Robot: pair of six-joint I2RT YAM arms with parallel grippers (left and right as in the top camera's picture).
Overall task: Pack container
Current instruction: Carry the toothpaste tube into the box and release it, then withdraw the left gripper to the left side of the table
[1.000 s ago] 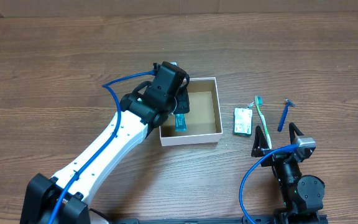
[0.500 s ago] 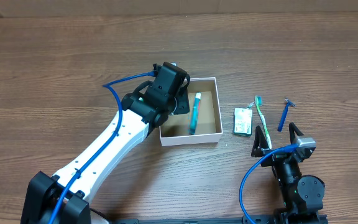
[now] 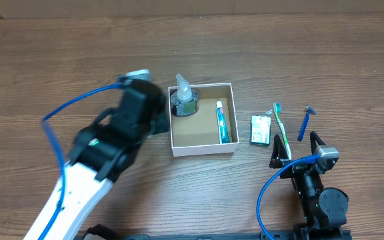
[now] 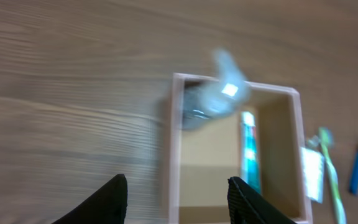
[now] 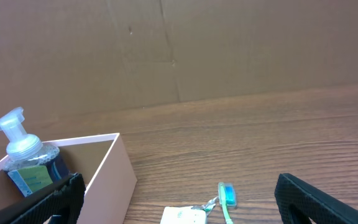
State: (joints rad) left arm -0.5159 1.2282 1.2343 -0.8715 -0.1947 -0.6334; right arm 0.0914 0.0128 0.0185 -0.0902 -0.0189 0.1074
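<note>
The container [image 3: 202,148], a shallow white-walled box with a brown floor, sits mid-table. Inside it a clear pump bottle [image 3: 184,99] stands in the far left corner. A teal tube [image 3: 223,122] lies along the right wall. My left gripper [image 4: 176,180] is open with nothing between its fingers. It hovers over the box's left wall [image 4: 172,149], and its arm [image 3: 112,143] is motion-blurred left of the box. My right gripper [image 3: 297,148] stands wide open and empty near the front edge, just in front of the loose toiletries.
Right of the box lie a green-and-white packet [image 3: 261,130], a green toothbrush [image 3: 281,127] and a blue razor [image 3: 305,123]. Blue cables run along both arms. Brown cardboard [image 5: 166,50] stands behind the table.
My left gripper opened and let go of the pump bottle, and the teal tube came to rest along the box's right wall. The left arm pulled back to the left, uncovering the pump bottle. The right arm stayed still.
</note>
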